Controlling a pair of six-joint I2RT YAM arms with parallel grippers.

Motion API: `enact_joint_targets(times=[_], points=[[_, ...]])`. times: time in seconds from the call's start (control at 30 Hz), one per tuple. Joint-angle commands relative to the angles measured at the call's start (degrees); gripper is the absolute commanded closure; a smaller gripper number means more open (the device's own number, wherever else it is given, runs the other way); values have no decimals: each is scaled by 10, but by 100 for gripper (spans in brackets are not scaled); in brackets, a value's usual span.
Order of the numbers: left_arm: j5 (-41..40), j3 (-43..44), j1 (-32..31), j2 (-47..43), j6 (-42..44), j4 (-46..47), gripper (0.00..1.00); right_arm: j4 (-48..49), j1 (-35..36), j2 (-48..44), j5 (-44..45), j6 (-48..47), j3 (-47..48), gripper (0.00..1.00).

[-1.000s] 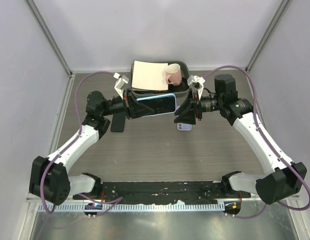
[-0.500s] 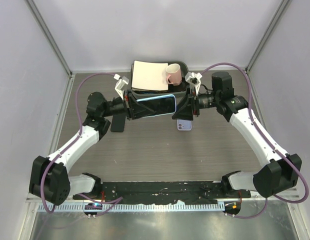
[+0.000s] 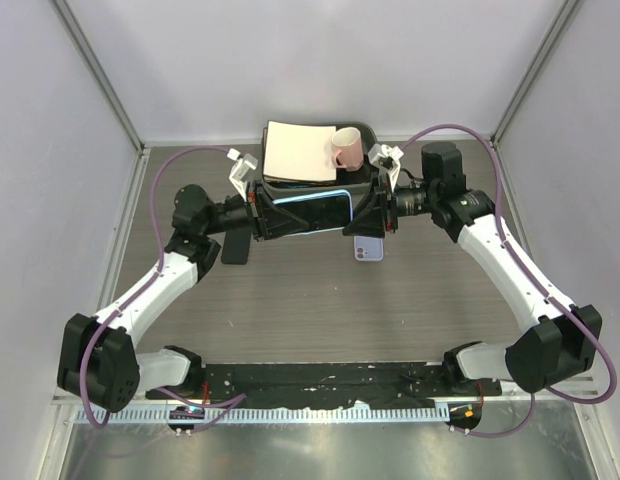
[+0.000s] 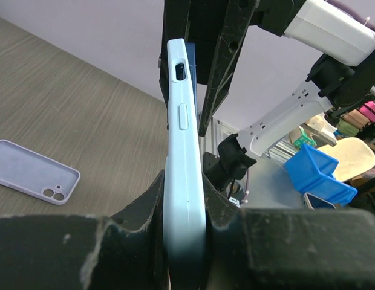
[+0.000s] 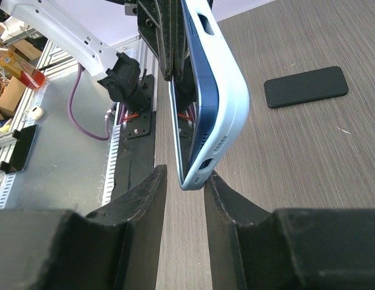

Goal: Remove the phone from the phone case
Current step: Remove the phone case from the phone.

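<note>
**Cased phone held off the bench between both arms, peel already started**

The phone sits partly in its pale blue phone case, held in the air toward 12 o'clock over the bench, just before the tray. Its long axis runs from 9 to 3 o'clock, with the port end pointing to 3 o'clock and the screen turned toward 6 o'clock. The left fingers clamp the 9 o'clock end of the phone case. The right fingers stand narrow on either side of the port end, but I cannot tell whether they pinch it. The step in hand looks like securing the second hold. The next move likely needs a firm grip on the case lip, then prying it further off while the left arm holds steady.
</note>
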Motion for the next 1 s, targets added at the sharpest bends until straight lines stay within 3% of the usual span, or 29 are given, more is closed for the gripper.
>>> enact_joint_targets(times=[0.0,0.37,0.57,0.97], points=[[-14,9,4,-18,-6,46,100,14,7,-7,-21,-33,15,66],[-5,14,4,-6,-21,46,100,-11,12,-38,-13,-117,-5,89],[12,30,3,18,-49,45,100,-25,15,-53,-14,-154,-6,90],[98,69,-16,49,-141,110,100,-196,77,-91,42,-335,26,90]])
